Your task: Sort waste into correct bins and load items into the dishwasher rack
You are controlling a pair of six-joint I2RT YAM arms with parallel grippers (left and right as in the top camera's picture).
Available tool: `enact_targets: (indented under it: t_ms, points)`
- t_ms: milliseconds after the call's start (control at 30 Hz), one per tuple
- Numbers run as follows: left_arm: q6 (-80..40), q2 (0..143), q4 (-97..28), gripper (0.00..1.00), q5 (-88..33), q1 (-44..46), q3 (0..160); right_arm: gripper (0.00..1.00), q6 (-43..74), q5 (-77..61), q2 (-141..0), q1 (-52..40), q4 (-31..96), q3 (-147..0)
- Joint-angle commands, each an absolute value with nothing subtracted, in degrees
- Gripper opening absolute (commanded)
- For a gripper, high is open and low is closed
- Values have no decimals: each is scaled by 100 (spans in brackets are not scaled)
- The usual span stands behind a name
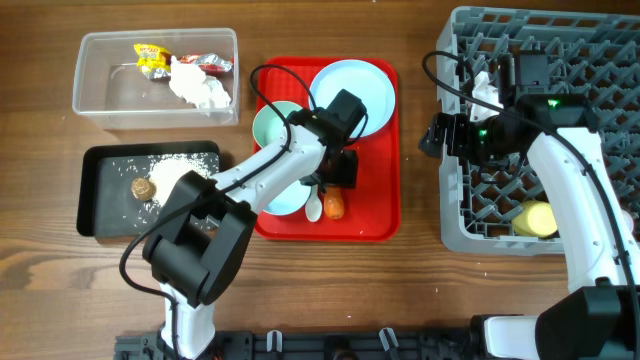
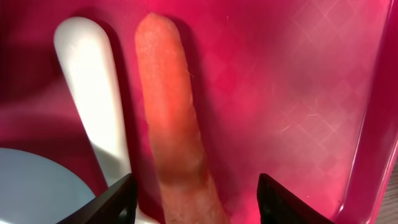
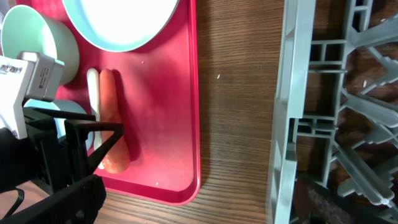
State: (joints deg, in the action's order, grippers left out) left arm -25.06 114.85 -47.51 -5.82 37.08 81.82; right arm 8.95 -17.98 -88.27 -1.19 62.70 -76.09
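Your left arm stretches from its base at the near edge of the desk point(image 1: 60, 280) diagonally out over the red tray point(image 1: 385, 215), elbow low and wrist tipped down. The left end effector point(image 1: 337, 182) is released: in the wrist view its two dark fingers point(image 2: 118, 200) stand wide apart, with the carrot point(image 2: 174, 124) lying lengthwise on the tray between them and running away from the tips. I cannot tell whether either finger touches it. The white spoon point(image 2: 93, 93) lies parallel to the carrot, just beside it and beyond the left finger. A pale blue-green bowl point(image 2: 31, 186) sits further out on that same side. The pale blue plate point(image 1: 355, 95) lies behind the end effector, at the far end of the tray.

Your right arm rises from its base and folds back across the dishwasher rack point(image 1: 600, 60), forearm level. The right end effector point(image 1: 437, 135) hangs at the rack's left wall, aimed toward the tray. It is released. A yellow cup point(image 1: 537, 218) lies in the rack, nearer the arm's base than the end effector.
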Motion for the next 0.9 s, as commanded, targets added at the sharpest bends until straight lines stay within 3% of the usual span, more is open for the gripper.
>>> enact_targets:
  t_ms: [0, 67, 233, 267, 333, 433, 667, 867]
  points:
    - [-2746, 11515, -4751, 56, -569, 3938, 8189, 100, 937, -1730, -8807, -110, 6215, -7616]
    - [-2746, 11559, -4685, 52, -565, 4125, 8095, 100, 937, -1730, -8807, -110, 6193, -7616]
    - [-2794, 11795, -4678, 54, -545, 4248, 8058, 100, 937, -1732, -8807, -110, 6114, -7616]
    - [-2792, 11804, -4663, 49, -545, 4250, 8058, 100, 939, -1732, -8807, -110, 6108, -7616]
    - [-2790, 11804, -4668, 24, -545, 4250, 8058, 100, 939, -1732, -8807, -110, 6110, -7616]
    - [-2788, 11804, -4668, 10, -548, 4248, 8060, 100, 910, -1730, -8807, -110, 6110, -7616]
    - [-2274, 11310, -6213, 12, -526, 3935, 9266, 100, 891, -1730, -8807, -110, 6088, -7616]
    - [-1970, 10269, -7229, 15, 193, 2738, 9870, 100, 762, -1730, -8807, -110, 6086, -7616]
